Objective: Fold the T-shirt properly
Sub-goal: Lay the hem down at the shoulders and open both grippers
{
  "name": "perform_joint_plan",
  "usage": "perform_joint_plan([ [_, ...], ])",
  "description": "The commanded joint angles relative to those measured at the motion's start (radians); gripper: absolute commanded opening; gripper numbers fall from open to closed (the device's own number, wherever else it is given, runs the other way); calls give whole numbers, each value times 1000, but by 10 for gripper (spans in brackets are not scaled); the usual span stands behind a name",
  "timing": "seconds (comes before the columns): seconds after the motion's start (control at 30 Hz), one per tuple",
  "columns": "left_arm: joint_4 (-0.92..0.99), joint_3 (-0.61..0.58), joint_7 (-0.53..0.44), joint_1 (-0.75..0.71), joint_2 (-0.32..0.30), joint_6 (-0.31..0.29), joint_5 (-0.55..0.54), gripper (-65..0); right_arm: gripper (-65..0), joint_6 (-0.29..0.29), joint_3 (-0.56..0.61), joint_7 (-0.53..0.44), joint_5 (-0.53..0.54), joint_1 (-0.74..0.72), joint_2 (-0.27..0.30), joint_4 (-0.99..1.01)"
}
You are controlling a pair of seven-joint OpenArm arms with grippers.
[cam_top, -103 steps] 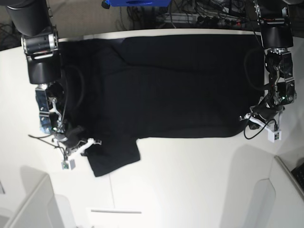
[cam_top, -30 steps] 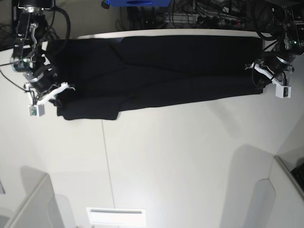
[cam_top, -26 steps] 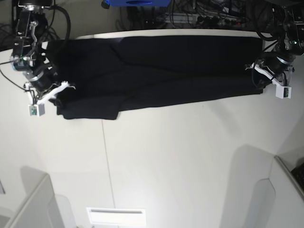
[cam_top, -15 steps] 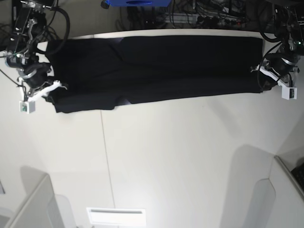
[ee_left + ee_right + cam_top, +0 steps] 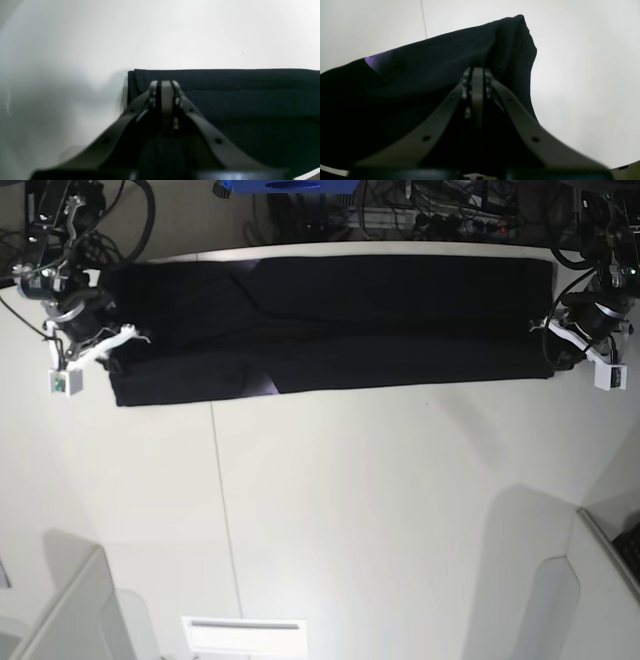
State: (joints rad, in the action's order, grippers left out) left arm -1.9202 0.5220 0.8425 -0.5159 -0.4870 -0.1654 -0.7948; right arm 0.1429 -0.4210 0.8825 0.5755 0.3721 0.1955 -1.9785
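The black T-shirt [image 5: 330, 320] lies as a long folded band along the far side of the white table [image 5: 380, 500]. A small purple patch of its print [image 5: 268, 386] shows at the front edge. My right gripper [image 5: 118, 348] is shut on the shirt's left end; in the right wrist view the closed fingers [image 5: 475, 75] pinch the black cloth [image 5: 420, 75], with the purple patch [image 5: 373, 62] visible. My left gripper [image 5: 556, 348] is shut on the shirt's right end; in the left wrist view its fingers [image 5: 163, 86] press the cloth [image 5: 237, 100] near its corner.
Cables and a blue object [image 5: 285, 186] lie beyond the table's far edge. White panels stand at the front left [image 5: 60, 610] and front right [image 5: 590, 590]. A thin seam [image 5: 220, 490] runs across the tabletop. A white slot [image 5: 245, 625] sits near the front edge.
Both grippers carried the shirt's front edge up and over to the far side, folding it into a narrow band. In the last half second the band settled flatter and the right gripper shifted slightly.
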Motion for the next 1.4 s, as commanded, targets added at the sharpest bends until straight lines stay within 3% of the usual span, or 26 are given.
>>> perform_joint_plan([
  [0.0, -12, 10, -19, 0, -17, -6, -8, -650, -650, 2, -8, -21, 10, 5, 12, -18],
  [0.4, -15, 10, -19, -46, -16, -6, -8, -650, -650, 4, -78, 14, 10, 40, 9, -25],
  [0.67, -14, 10, -22, -71, -16, -6, -7, -650, -650, 5, -72, 8, 7, 80, -67, -25],
  [1.2, -12, 11, -22, -85, -16, -4, -7, -650, -650, 2, -80, 13, 1, 97, -60, -18],
  [1.23, -12, 11, -22, -85, -16, -4, -7, -650, -632, 2, -82, 13, 1, 97, -60, -18],
  [1.3, -14, 13, -21, -86, -16, -4, -5, -650, -504, 2, -82, 13, 1, 98, -61, -18],
  [1.37, -14, 36, -21, -94, -14, -4, -5, -555, -416, 2, -95, 7, 1, 110, -63, -18],
])
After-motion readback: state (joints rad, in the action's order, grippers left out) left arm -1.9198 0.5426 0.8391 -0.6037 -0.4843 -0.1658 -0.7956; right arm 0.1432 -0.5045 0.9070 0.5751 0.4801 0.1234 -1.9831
